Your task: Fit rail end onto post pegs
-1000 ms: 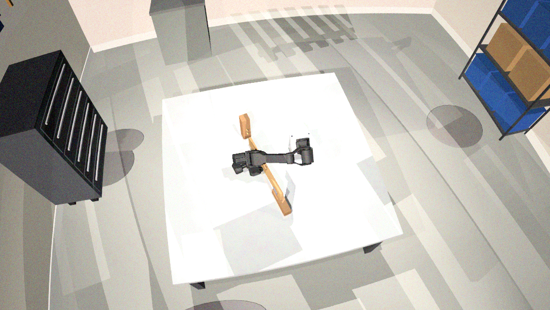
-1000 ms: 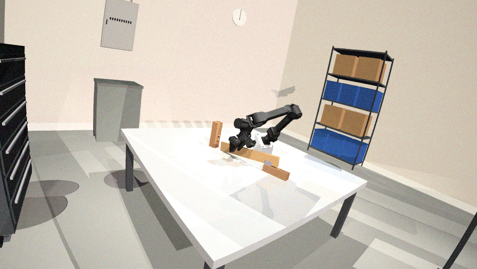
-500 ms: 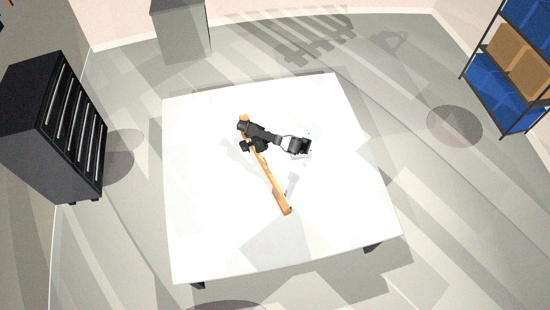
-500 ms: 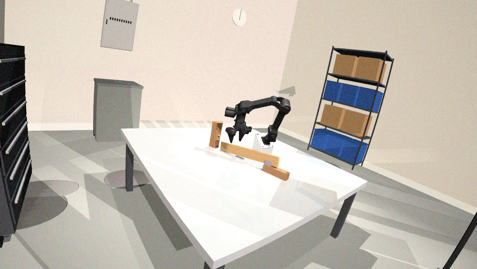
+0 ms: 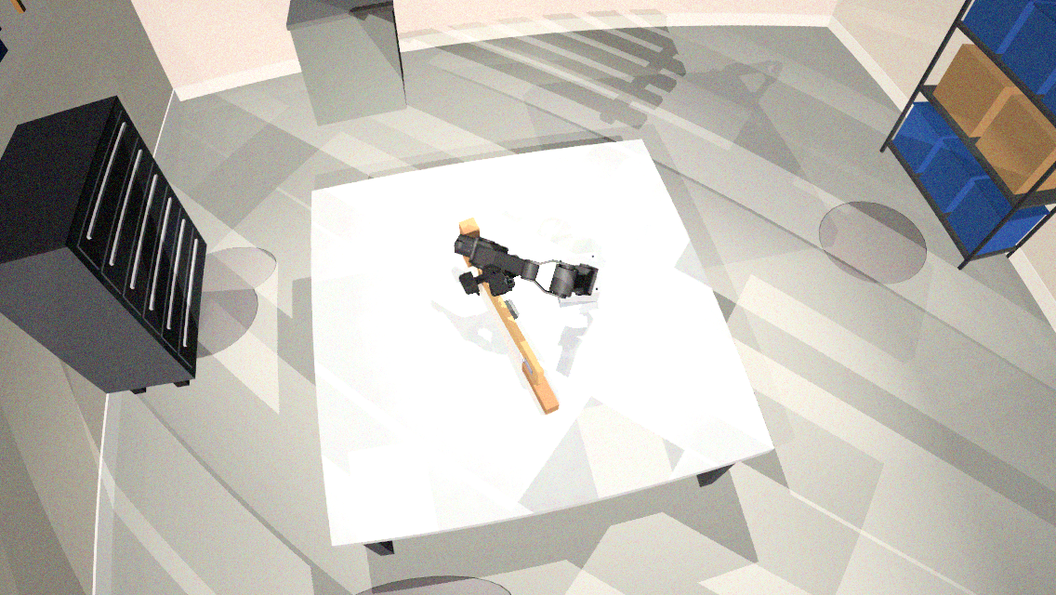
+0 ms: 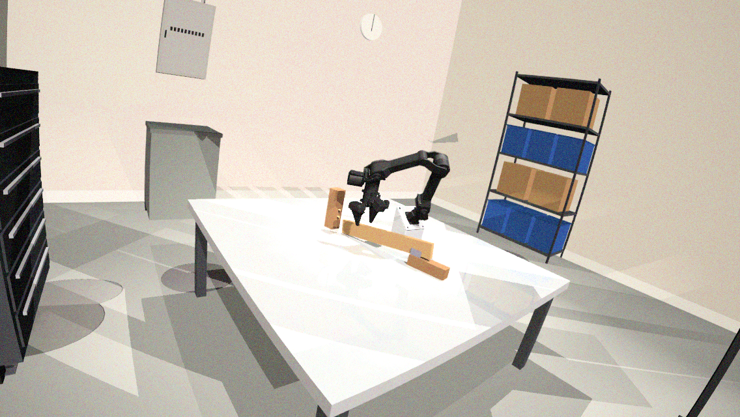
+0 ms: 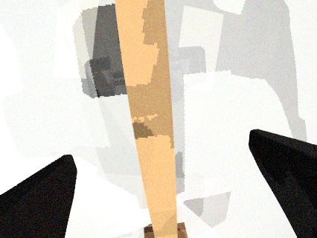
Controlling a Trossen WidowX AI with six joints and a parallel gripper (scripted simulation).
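The long light wooden rail slopes down from the grey bracket on the low footboard block to the table in front of the post. The upright post stands just beyond the rail's low end, and its pegs face the rail. My gripper is open and empty, pointing down over the rail near the post. In the wrist view the rail runs between the two fingers, touching neither. The holes in the rail's end are not visible.
The white arm base stands on the table beside the rail. The arm reaches from it across the rail's low part. A black drawer cabinet and a shelf rack with blue and brown boxes stand off the table.
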